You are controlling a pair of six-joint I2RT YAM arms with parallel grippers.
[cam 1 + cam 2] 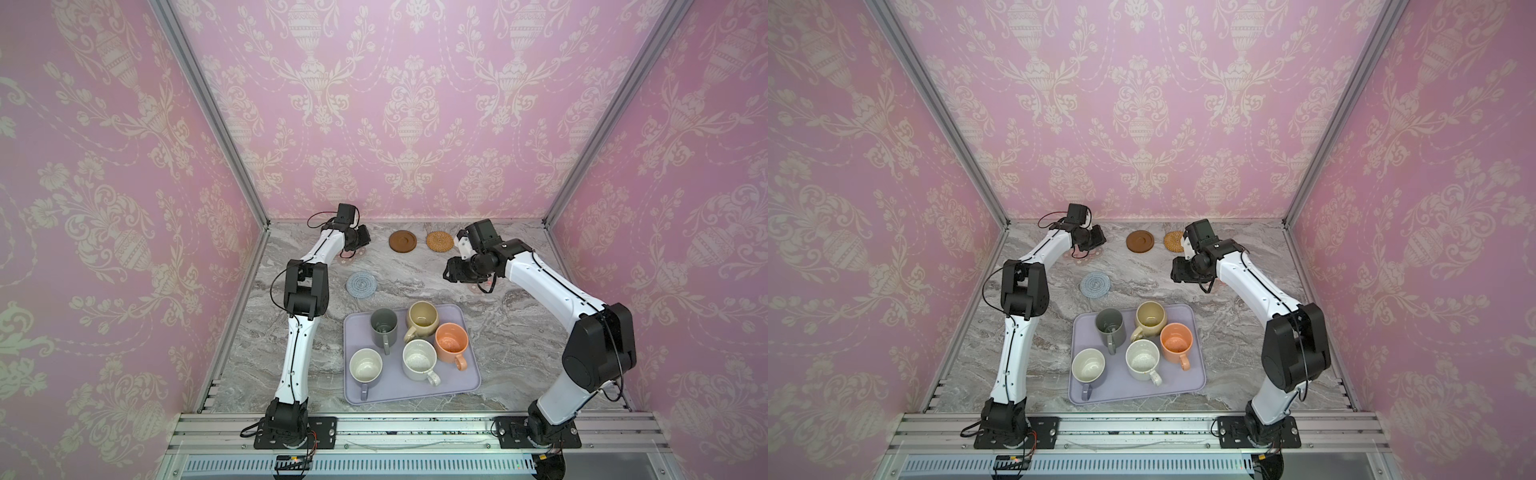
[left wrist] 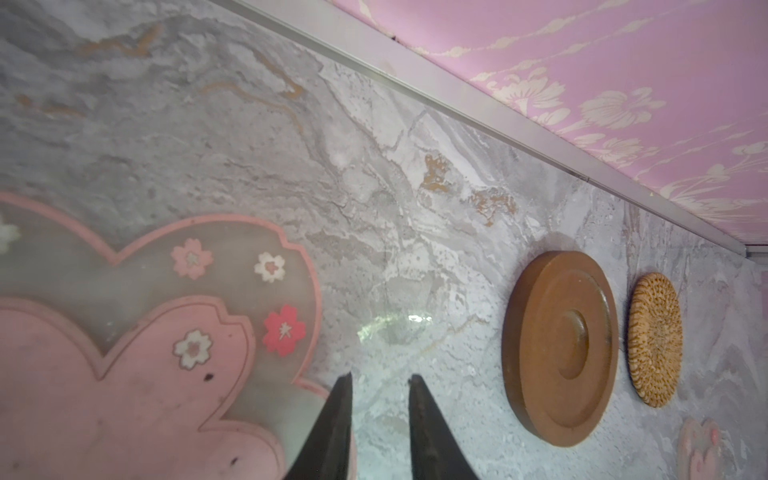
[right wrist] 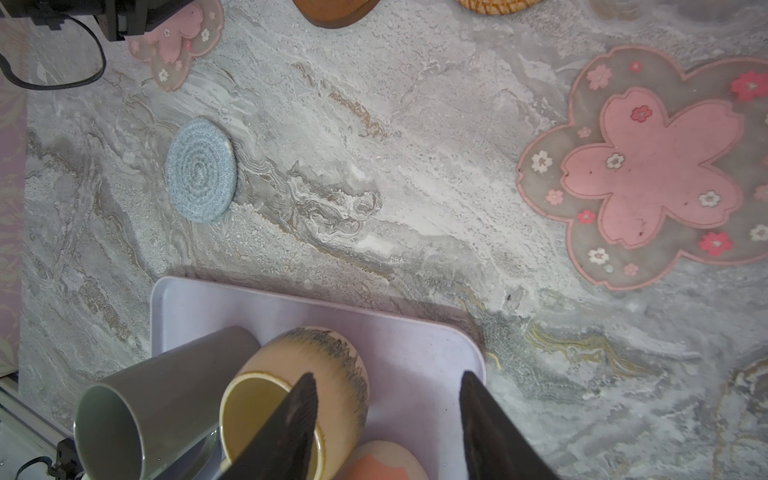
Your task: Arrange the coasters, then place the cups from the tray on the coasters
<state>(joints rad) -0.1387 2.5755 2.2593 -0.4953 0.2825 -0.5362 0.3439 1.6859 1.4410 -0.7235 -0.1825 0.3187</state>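
Observation:
My left gripper (image 2: 380, 376) hovers low at the back left, narrowly open with bare marble between its fingers, beside a pink flower coaster (image 2: 166, 332). The brown disc coaster (image 1: 402, 241) and the rattan coaster (image 1: 440, 241) lie along the back wall. The blue crocheted coaster (image 1: 361, 284) lies left of centre. My right gripper (image 3: 388, 374) is open and empty above the tray's far edge, with a second pink flower coaster (image 3: 648, 166) beside it. On the tray (image 1: 415, 395) stand the dark grey (image 1: 383, 326), beige (image 1: 422, 318), orange (image 1: 451, 340), speckled white (image 1: 419, 359) and lavender (image 1: 365, 368) cups.
Pink patterned walls with metal frame posts close the marble table (image 1: 519, 332) on three sides. A metal rail (image 1: 415, 428) with both arm bases runs along the front edge. Bare marble lies between the coasters and the tray.

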